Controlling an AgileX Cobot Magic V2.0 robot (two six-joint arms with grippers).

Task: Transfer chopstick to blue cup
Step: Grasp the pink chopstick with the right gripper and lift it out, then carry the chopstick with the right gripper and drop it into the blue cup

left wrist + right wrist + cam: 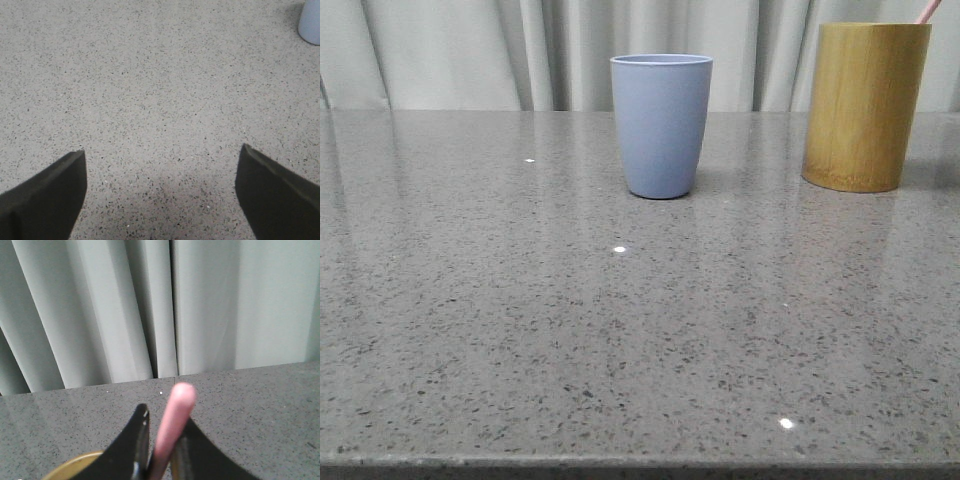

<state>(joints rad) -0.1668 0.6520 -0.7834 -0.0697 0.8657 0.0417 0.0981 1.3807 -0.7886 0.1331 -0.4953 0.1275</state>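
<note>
Now the right hand (pixel 159 460) pinches a pink chopstick (pixel 172 425) above the bamboo holder (pixel 865 105); lift it straight up until it clears the rim, then carry it to the blue cup (pixel 661 125) mid-tabletop (pixel 620 340). The left hand (pixel 160 192) hangs open, empty.

Grey speckled stone table (pixel 520 340), glossy, small light glints. Pale pleated curtain (pixel 470 50) spans far side behind table.

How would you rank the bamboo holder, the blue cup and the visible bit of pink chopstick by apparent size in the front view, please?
1. Bamboo holder, slightly larger than the cup.
2. Blue cup.
3. Chopstick, only a tip showing.
</note>
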